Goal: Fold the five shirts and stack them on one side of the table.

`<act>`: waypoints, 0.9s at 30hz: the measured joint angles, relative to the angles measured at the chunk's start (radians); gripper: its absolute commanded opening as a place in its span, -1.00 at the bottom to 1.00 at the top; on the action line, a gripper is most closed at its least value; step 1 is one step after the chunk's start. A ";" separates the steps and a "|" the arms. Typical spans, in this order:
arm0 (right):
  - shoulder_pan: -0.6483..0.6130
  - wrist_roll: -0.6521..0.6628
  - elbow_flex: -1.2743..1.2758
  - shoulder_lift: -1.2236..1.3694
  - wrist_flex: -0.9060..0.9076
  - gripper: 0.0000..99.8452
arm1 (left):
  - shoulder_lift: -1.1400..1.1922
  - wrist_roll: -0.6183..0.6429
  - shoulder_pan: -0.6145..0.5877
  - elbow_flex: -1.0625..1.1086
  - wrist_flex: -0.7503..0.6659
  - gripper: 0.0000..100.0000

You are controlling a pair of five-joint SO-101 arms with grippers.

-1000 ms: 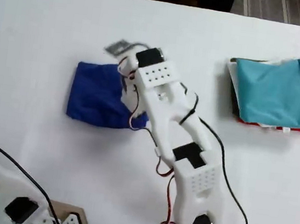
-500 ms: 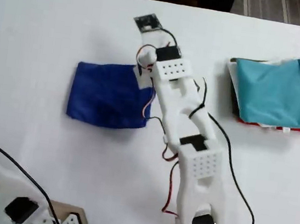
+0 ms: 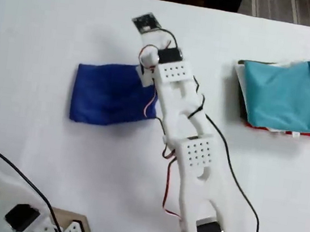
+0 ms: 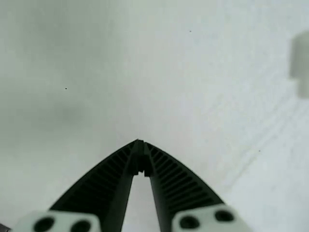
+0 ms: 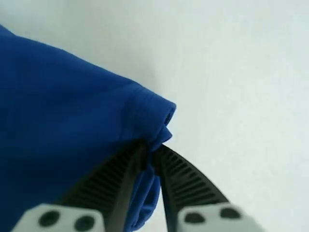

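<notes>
Now the right tool (image 5: 150, 149) pinches the hemmed corner of the folded blue shirt (image 3: 109, 94) lying mid-way across the tabletop (image 3: 51, 34), well apart from the teal-topped stack (image 3: 286, 93), while the left tool (image 4: 139, 150) hangs pressed together above bare surface.

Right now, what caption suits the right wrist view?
Right hand pinching a corner of the blue shirt on the table.
</notes>
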 measured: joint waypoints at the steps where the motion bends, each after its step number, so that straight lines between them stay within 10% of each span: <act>1: 0.000 0.002 -0.046 0.000 0.021 -0.96 | 0.000 0.000 0.000 0.000 0.000 -0.95; 27: -0.055 -0.110 -0.219 0.058 0.288 -0.40 | 0.000 0.000 0.003 0.000 -0.005 -0.95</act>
